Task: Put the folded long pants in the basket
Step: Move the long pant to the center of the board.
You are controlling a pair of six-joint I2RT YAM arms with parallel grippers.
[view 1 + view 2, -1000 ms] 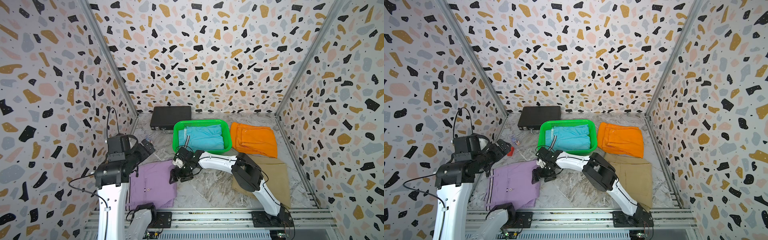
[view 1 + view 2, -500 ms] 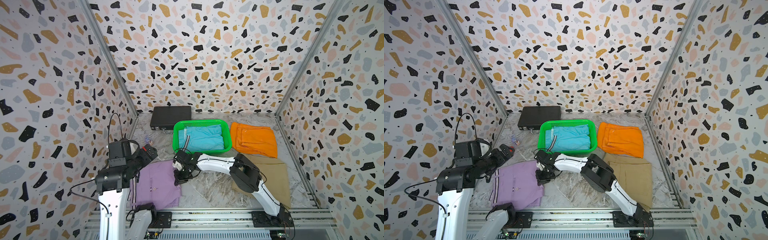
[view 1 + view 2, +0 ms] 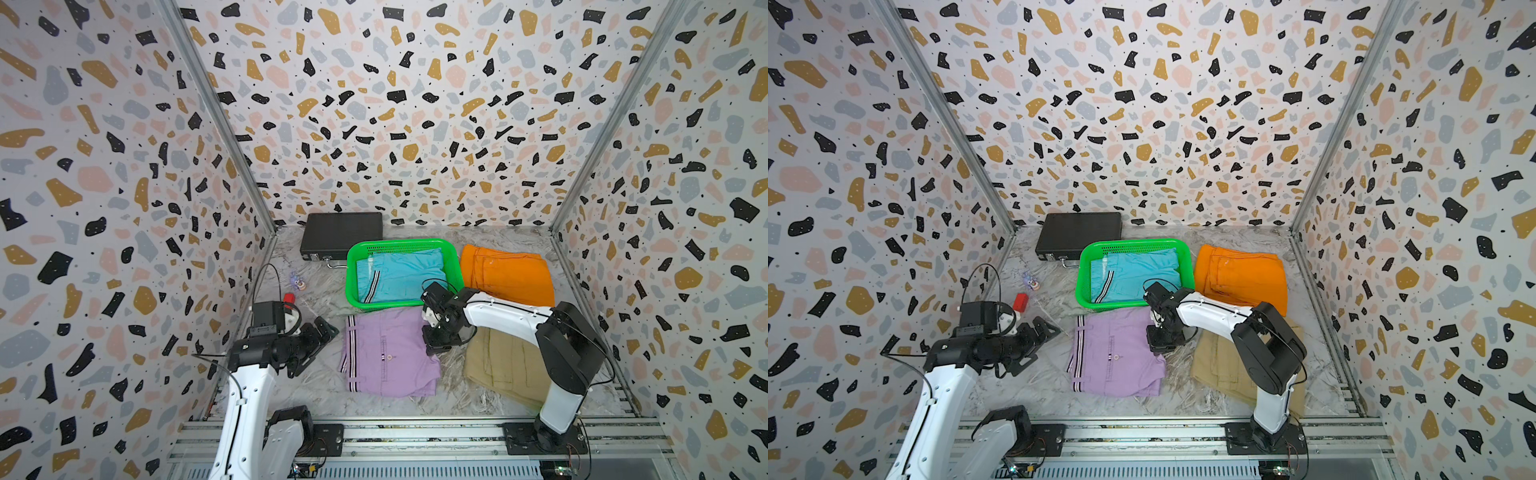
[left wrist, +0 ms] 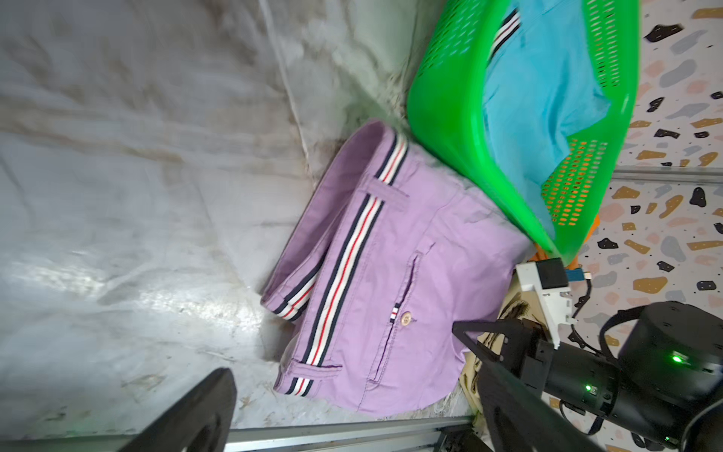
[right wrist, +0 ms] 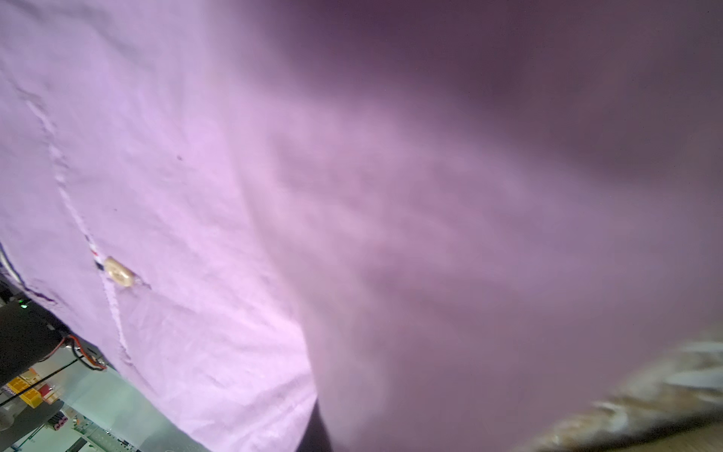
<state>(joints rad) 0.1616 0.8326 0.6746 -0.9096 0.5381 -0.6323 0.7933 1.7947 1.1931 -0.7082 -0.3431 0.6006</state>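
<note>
A black box [image 3: 340,235] lies at the back of the worktop [image 3: 316,386], just beside the basket [image 3: 352,286]. A small toy [image 3: 298,282] and a red block [image 3: 288,297] stand near the left wall. The cyan pants [image 3: 403,272] lie in the basket. The orange pants [image 3: 507,274] lie to its right, and the khaki pants [image 3: 503,365] are partly under the right arm. The lilac pants [image 3: 386,357] lie flat against the basket's near wall. The right end effector [image 3: 434,345] is closed at their right edge and seems to pinch the cloth, though its fingertips are hidden. The left end effector [image 3: 320,347] hangs fully open, holding nothing.
</note>
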